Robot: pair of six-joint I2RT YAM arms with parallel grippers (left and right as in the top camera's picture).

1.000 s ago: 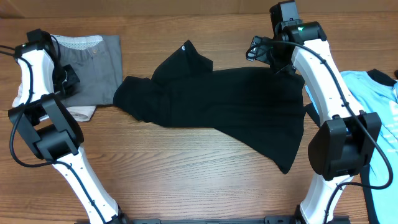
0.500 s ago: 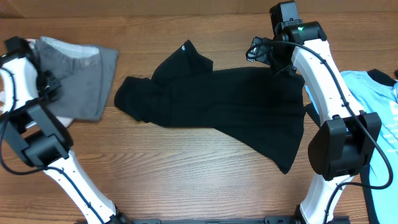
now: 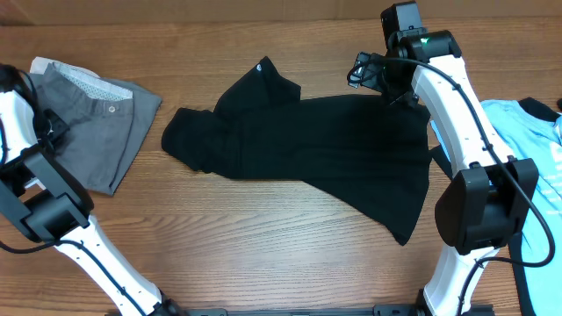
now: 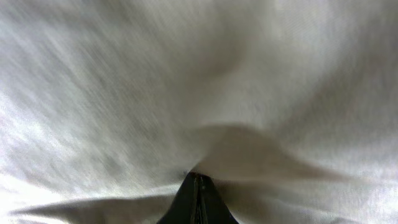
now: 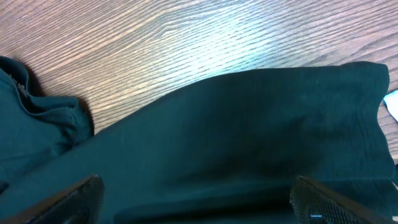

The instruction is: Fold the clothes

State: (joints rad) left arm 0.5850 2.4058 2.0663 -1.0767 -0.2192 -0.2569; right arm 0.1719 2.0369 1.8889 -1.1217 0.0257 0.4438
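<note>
Staging; release likely next.
Left end effector (image 4: 198, 186) is clenching grey garment (image 3: 92, 123); right end effector (image 5: 199, 196) is hovering released above black shirt (image 3: 316, 154).

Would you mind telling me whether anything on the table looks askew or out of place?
The black shirt lies crumpled and slanted across the table, its left end bunched over itself, not spread flat. The grey shorts at the left sit tilted, waistband turned out showing pale lining.
</note>
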